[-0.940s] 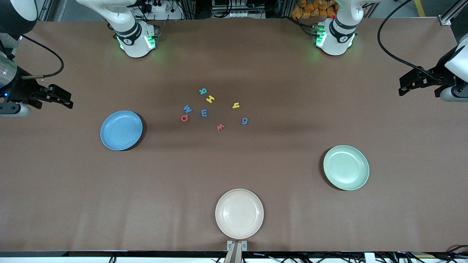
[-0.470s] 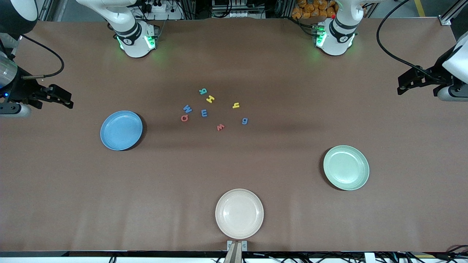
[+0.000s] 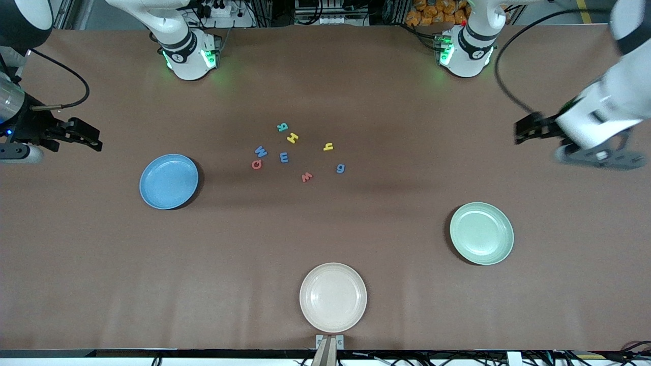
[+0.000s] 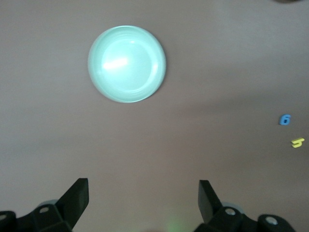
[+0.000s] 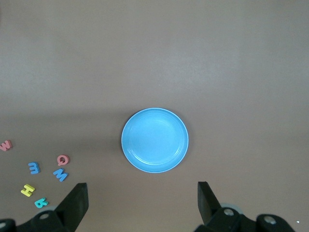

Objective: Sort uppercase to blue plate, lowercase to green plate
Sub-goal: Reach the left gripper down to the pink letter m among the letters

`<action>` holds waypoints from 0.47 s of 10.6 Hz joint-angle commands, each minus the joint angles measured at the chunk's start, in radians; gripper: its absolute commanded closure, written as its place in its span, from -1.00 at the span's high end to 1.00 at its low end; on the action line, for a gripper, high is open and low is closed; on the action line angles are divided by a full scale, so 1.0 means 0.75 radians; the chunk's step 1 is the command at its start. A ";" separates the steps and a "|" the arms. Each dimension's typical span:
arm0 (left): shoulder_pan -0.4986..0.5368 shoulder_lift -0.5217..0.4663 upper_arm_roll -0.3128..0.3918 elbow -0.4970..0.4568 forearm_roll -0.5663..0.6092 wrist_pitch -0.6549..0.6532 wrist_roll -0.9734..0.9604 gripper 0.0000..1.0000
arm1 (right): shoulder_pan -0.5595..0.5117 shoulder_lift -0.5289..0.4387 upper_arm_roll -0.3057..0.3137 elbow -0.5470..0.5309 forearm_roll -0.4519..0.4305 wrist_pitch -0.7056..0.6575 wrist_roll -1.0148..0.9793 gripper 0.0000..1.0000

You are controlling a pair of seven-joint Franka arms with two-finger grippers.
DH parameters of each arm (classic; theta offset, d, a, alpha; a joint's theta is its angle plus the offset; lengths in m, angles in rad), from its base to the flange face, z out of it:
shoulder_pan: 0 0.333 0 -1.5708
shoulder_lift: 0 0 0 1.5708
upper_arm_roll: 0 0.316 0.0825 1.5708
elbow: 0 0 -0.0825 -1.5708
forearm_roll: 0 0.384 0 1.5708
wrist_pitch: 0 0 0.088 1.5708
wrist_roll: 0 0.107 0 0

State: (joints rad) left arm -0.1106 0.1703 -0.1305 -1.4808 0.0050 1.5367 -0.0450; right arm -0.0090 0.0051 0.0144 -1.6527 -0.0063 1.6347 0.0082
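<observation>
Both grippers hang open and empty, the left gripper (image 3: 524,131) at its end of the table and the right gripper (image 3: 90,138) at its end, with the 8 letters (image 3: 300,152) lying in the middle between them.

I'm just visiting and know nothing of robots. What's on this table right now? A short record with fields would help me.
letters: eight small toy letters, among them teal R, yellow H, red Q, clustered mid-table, none on a plate
blue plate: bare, toward the right arm's end
green plate: bare, toward the left arm's end
cream plate: bare, nearest the front camera
left pincer: open, holding nothing
right pincer: open, holding nothing
</observation>
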 commanded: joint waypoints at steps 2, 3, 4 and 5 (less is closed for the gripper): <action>-0.240 0.161 0.000 0.001 -0.009 0.200 -0.050 1.00 | -0.021 -0.003 0.018 -0.005 -0.010 -0.020 0.018 1.00; -0.330 0.212 0.000 -0.007 -0.007 0.264 -0.148 1.00 | -0.019 -0.003 0.020 -0.011 -0.010 -0.020 0.018 1.00; -0.414 0.251 0.002 -0.010 0.022 0.327 -0.220 1.00 | -0.015 -0.003 0.020 -0.024 -0.010 -0.020 0.018 1.00; -0.476 0.292 -0.002 -0.006 0.095 0.378 -0.218 1.00 | -0.015 -0.001 0.022 -0.032 -0.010 -0.018 0.018 1.00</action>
State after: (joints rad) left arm -0.4045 0.3578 -0.1408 -1.4940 0.0225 1.7779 -0.1801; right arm -0.0091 0.0081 0.0164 -1.6652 -0.0063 1.6257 0.0083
